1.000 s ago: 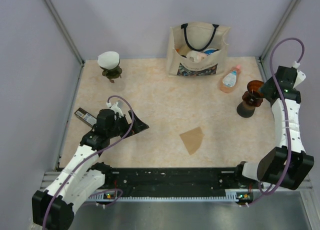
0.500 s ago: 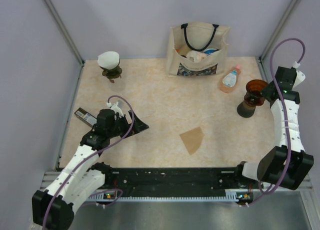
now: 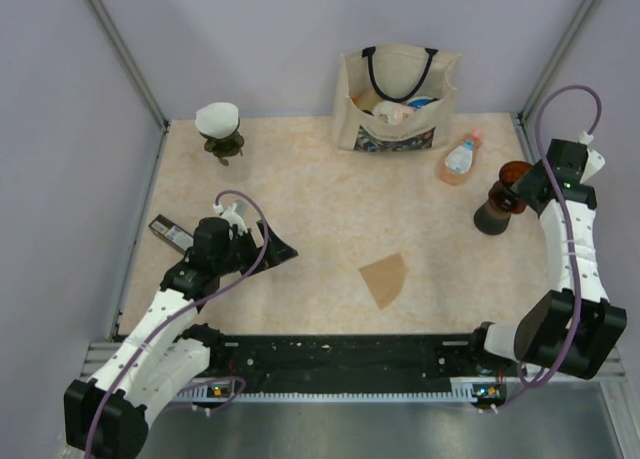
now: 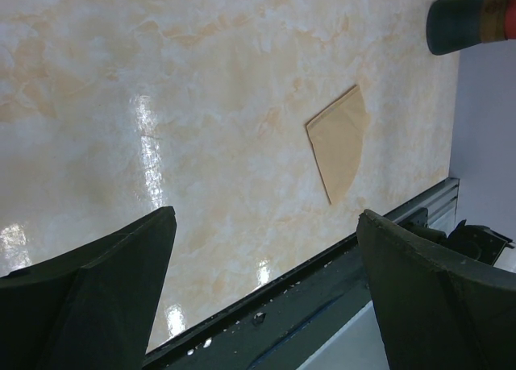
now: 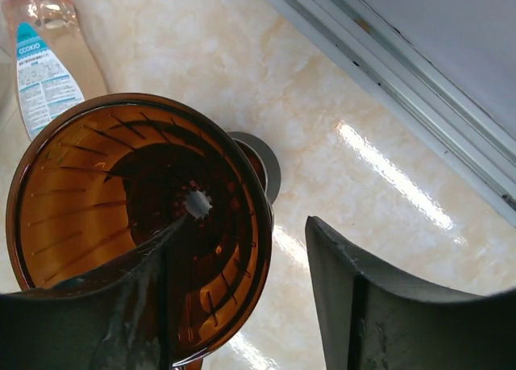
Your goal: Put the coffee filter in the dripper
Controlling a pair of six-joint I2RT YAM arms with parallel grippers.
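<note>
Fig.: filter (image 3: 384,279) lies flat on surface (image 3: 320,194), well apart from dripper (image 3: 508,184) on its L-arm side, tip pointing away from it. My L fingers (image 4: 97,281) gape wide, empty, nearer the filter. R fingers (image 5: 379,305) are spread astride dripper rim, unclamped.

The top external camera sits high above and behind the arm bases. It looks steeply down on the whole desk (image 3: 330,209), far from the dripper (image 3: 503,197). The left wrist camera rides low and looks out between the left fingers (image 4: 89,297) across the desk towards the dripper, which is well apart and cut off at that view's top right corner. The right wrist camera hangs just above the dripper, looking down into it past the right fingers (image 5: 379,305). All three views share the dripper. The top and left wrist views also share the coffee filter (image 4: 339,152).
</note>
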